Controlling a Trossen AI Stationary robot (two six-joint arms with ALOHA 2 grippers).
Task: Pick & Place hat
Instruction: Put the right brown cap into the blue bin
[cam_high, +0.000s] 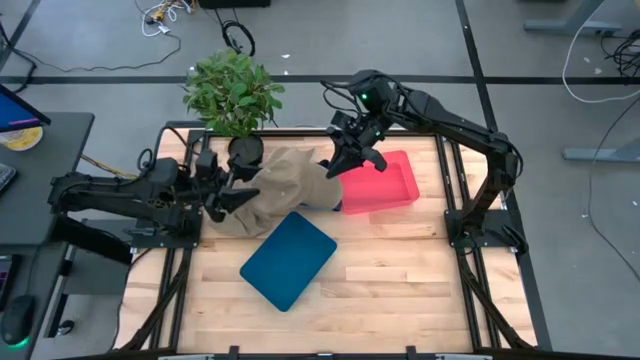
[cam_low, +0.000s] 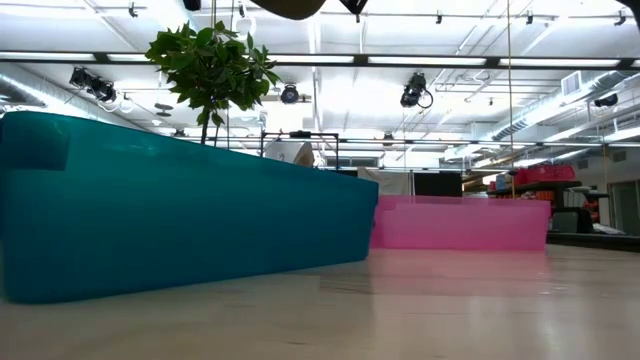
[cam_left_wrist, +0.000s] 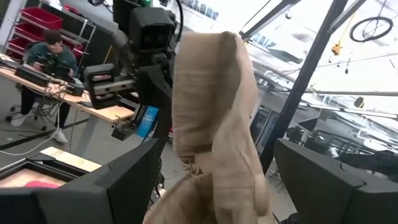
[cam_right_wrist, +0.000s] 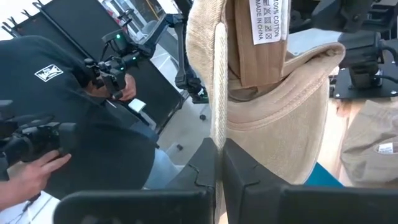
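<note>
The tan cloth hat (cam_high: 290, 185) hangs in the air between both arms, over the table's far middle. In the low view only its underside (cam_low: 290, 8) shows, at the top edge. My right gripper (cam_high: 345, 160) is shut on it at its right end, next to the pink tray. My left gripper (cam_high: 235, 197) is open at the hat's left end. Its fingers (cam_left_wrist: 118, 180) stand wide apart, with the hat's cloth (cam_left_wrist: 214, 124) running out between them toward the right arm. My right gripper (cam_right_wrist: 219, 163) pinches the hat's stitched brim edge (cam_right_wrist: 218, 118) between its two fingers, which lie across the rim. It comes slanting down from the table's far right. The hat is lifted clear of the table, its inner label showing. My left gripper: I cannot tell whether its open fingers touch the cloth.
A pink tray (cam_high: 395, 185) sits right of the hat, and a teal tray (cam_high: 288, 258) lies toward the near edge. A potted plant (cam_high: 232, 95) stands at the far left. More tan cloth with a label (cam_right_wrist: 373, 137) lies on the table by the left arm. A person (cam_right_wrist: 56, 124) holds a camera beyond the table.
</note>
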